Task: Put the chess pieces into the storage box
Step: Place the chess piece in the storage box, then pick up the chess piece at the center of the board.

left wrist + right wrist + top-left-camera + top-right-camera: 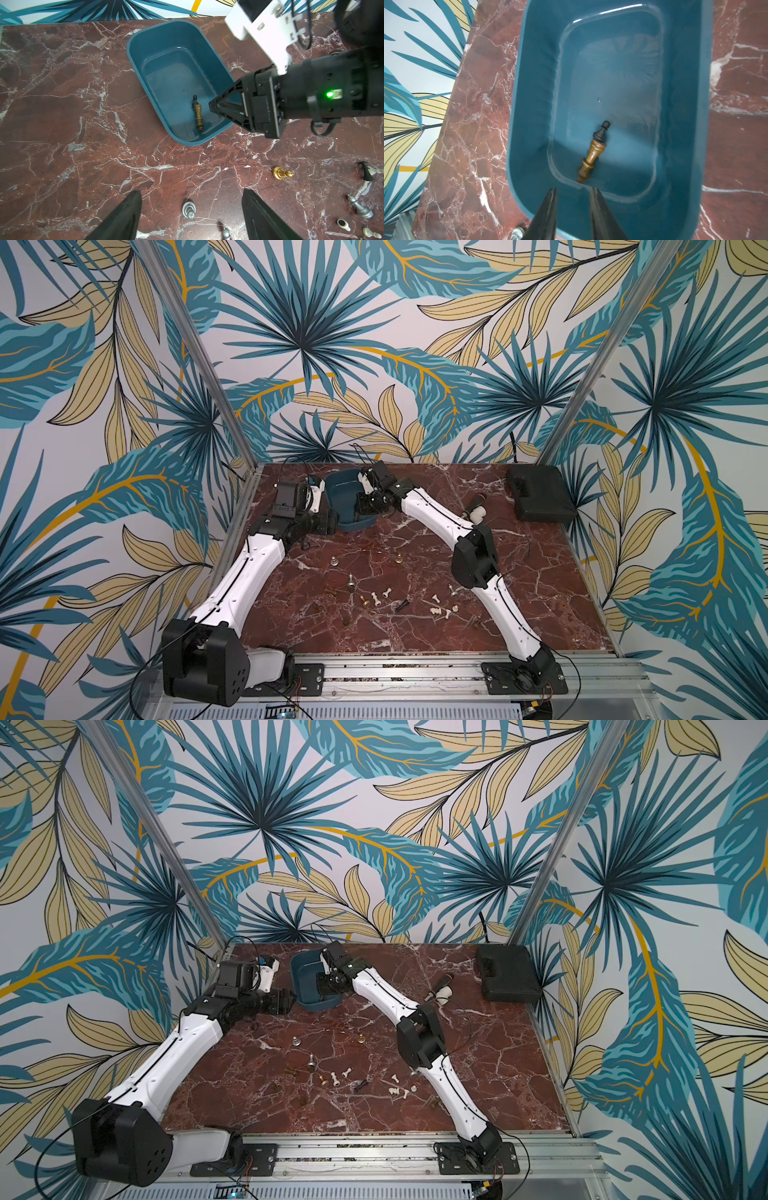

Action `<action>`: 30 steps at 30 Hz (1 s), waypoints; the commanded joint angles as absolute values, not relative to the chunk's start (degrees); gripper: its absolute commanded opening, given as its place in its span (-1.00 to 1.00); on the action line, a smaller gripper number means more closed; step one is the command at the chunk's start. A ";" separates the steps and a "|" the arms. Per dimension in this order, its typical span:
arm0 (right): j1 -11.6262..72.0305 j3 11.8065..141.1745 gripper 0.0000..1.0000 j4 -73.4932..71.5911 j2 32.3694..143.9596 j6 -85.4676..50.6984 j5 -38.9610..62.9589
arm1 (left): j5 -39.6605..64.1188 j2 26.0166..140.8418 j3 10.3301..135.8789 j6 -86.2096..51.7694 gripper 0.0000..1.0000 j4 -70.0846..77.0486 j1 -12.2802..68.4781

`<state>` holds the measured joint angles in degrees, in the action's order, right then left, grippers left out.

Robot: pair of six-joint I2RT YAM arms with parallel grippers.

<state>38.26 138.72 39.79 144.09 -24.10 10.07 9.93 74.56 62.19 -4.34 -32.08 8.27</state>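
Note:
The teal storage box (341,489) (302,973) stands at the back of the marble table. My right gripper (574,189) (362,506) hangs inside it with a narrow gap between its jaws, open and holding nothing. On the box (529,104) floor lie a brown chess piece (593,153) (197,115) and a small black one (602,131), end to end. My left gripper (191,192) (330,523) hovers wide open beside the box (145,52), above a silver pawn (188,209). Several chess pieces are scattered mid-table: silver (333,561), gold (399,559) (281,172), white (376,597), black (402,605).
A flat black hard case (540,493) sits at the back right corner. A black-handled tool (477,502) and a white elbow fitting (480,516) lie beside the right arm. Aluminium posts stand at the back corners, and a rail runs along the front edge.

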 commanded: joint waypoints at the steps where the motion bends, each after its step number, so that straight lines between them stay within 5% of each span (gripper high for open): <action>1: 38.55 134.75 -0.37 40.29 135.32 -24.96 9.28 | 9.24 72.71 63.48 -4.93 0.61 -34.27 8.53; 8: 38.50 108.02 -0.37 34.41 113.31 -24.85 3.08 | 9.18 71.22 65.56 -14.36 0.53 -49.22 8.59; 15: 38.33 84.18 -0.33 31.64 95.73 -24.07 -9.08 | 11.01 71.25 58.08 -19.66 0.43 -48.50 9.88; 30: 37.97 67.90 -0.30 29.04 81.77 -26.57 -18.14 | 8.65 82.90 57.00 -20.12 0.18 -45.26 12.29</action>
